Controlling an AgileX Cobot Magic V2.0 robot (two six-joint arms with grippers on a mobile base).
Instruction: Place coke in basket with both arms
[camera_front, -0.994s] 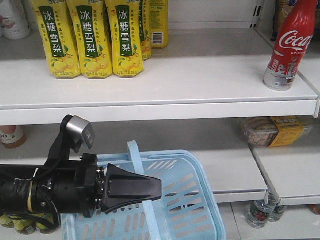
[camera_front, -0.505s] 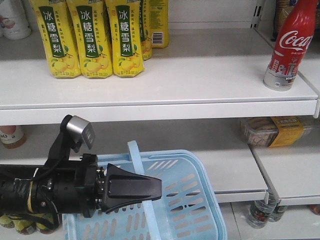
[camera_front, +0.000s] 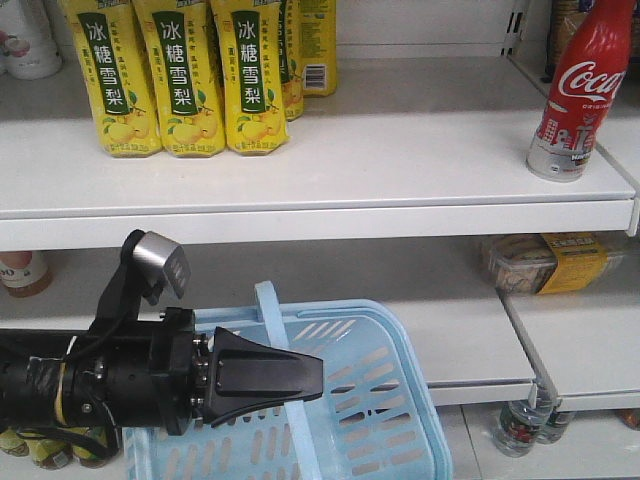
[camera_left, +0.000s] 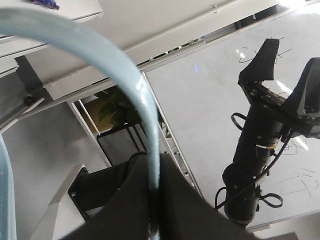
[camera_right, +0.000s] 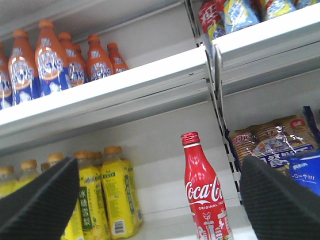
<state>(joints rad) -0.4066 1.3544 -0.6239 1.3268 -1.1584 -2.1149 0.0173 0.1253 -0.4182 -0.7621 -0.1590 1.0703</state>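
The coke (camera_front: 578, 90) is a slim red Coca-Cola bottle-can with a silver base, upright at the right end of the upper white shelf (camera_front: 400, 150). In the right wrist view the coke (camera_right: 205, 200) stands ahead, right of centre between the spread pads of my right gripper (camera_right: 160, 205), which is open and empty. The left wrist view also shows the right gripper (camera_left: 286, 75), open. Lower left, the light blue basket (camera_front: 370, 410) hangs below the shelves. My left gripper (camera_front: 316, 378) is shut on its hoop handle (camera_left: 150, 130).
Yellow pear-drink bottles (camera_front: 185, 80) crowd the left of the upper shelf. A biscuit pack (camera_front: 550, 262) lies on the lower right shelf, with small bottles (camera_front: 525, 425) beneath. Orange bottles (camera_right: 50, 60) and snack bags (camera_right: 272, 145) fill shelves above and right of the coke.
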